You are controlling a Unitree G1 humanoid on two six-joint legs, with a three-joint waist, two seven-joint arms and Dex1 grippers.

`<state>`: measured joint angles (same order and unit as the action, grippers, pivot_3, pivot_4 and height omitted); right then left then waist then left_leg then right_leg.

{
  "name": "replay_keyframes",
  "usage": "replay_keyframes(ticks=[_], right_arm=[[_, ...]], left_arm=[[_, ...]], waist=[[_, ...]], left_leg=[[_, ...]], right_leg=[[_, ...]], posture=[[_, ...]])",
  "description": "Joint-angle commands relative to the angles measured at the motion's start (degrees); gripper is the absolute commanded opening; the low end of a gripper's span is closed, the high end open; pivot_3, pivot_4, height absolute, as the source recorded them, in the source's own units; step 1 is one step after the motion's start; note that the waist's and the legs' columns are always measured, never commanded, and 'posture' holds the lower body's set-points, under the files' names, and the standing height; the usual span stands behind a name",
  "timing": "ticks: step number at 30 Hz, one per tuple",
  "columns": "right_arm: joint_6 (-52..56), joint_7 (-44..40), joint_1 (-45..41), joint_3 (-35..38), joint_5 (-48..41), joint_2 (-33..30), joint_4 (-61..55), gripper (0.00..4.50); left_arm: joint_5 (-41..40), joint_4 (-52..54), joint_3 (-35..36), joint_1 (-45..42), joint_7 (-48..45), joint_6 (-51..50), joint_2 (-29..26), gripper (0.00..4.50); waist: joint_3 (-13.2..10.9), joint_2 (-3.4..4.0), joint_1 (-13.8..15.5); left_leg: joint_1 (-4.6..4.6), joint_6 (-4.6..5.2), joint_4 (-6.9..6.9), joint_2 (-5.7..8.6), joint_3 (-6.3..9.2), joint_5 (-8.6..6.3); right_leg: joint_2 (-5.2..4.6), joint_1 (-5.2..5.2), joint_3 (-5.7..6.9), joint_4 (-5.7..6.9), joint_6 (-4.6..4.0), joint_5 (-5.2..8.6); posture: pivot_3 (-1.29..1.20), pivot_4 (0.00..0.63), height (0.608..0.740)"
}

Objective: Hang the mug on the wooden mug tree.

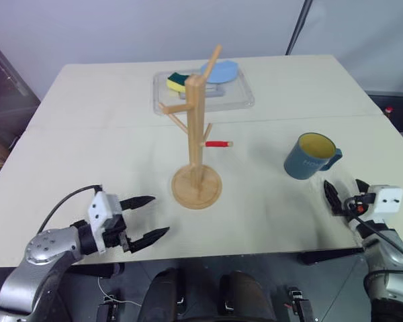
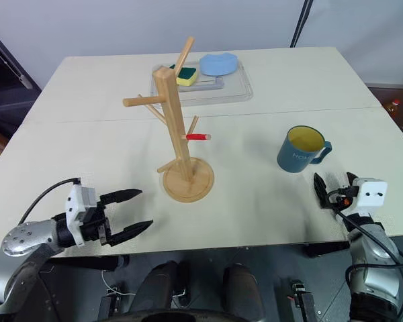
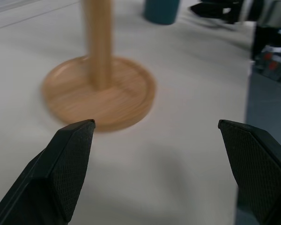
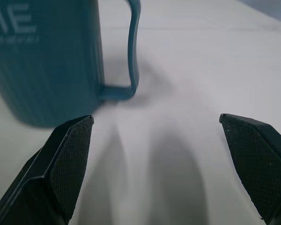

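Observation:
The dark blue-grey mug [image 1: 310, 156] with a yellow inside stands upright on the table's right side, handle [image 4: 132, 51] turned to the right. My right gripper [image 1: 344, 193] is open just in front of it, near the table's front edge, fingers apart and empty. The wooden mug tree [image 1: 197, 127] rises from its round base [image 3: 99, 91] in the table's middle, with a red-tipped peg [image 1: 219, 143] pointing right. My left gripper [image 1: 146, 219] is open and empty at the front left, pointing toward the tree's base.
A clear tray [image 1: 203, 90] at the back of the table holds a yellow-green sponge [image 1: 177, 81] and a blue dish [image 1: 220, 70]. The table's front edge [image 1: 208, 253] runs just below both grippers.

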<state>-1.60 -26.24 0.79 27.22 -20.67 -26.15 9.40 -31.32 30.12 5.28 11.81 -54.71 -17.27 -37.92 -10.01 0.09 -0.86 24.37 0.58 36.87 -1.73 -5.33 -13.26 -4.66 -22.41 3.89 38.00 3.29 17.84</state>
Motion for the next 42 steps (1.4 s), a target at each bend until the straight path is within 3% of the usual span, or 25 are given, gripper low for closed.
replay_keyframes(ticks=[1,16,36,39,42], right_arm=[[-0.3,0.65,-1.68,0.67,0.17,-1.43,-0.31,4.48],[2.55,1.15,-7.18,-1.48,1.76,-3.71,0.78,4.48],[-2.09,-3.49,-19.3,-4.58,3.65,-5.97,19.02,4.48],[-2.61,-5.02,-20.51,-4.78,3.22,-5.95,20.86,3.78],[-2.97,-6.45,-21.06,-4.77,2.66,-5.91,21.8,2.24]], left_arm=[[-0.21,4.16,-2.45,-1.88,1.47,-0.25,1.02,4.5],[2.55,3.43,-7.27,-4.8,3.2,1.59,3.31,4.5],[3.13,4.41,-6.6,-3.61,4.36,2.74,3.79,4.5],[3.21,4.4,-6.59,-3.42,4.58,2.94,3.82,4.5],[3.25,4.43,-6.53,-3.3,4.77,3.11,3.75,4.5]], waist=[[0.0,0.0,0.06],[-0.01,-0.02,0.16],[-0.01,-0.02,0.07],[-0.01,-0.02,0.07],[-0.01,-0.02,0.09]], left_leg=[[0.0,0.01,0.01,0.0,0.0,0.01],[-0.01,0.04,0.07,-0.02,-0.07,0.02],[-0.03,0.05,0.1,-0.03,-0.11,0.02],[-0.02,0.05,0.1,-0.03,-0.11,0.02],[-0.03,0.05,0.1,-0.03,-0.11,0.02]], right_leg=[[0.02,0.0,0.0,0.0,0.01,0.0],[0.19,0.03,-0.01,0.06,0.27,-0.13],[0.24,0.03,-0.03,0.08,0.31,-0.15],[0.24,0.03,-0.03,0.08,0.32,-0.16],[0.24,0.04,-0.03,0.08,0.33,-0.17]], posture=[[0.0,0.15,0.74],[0.0,0.15,0.74],[0.0,0.15,0.74],[0.0,0.15,0.74],[0.0,0.15,0.74]])
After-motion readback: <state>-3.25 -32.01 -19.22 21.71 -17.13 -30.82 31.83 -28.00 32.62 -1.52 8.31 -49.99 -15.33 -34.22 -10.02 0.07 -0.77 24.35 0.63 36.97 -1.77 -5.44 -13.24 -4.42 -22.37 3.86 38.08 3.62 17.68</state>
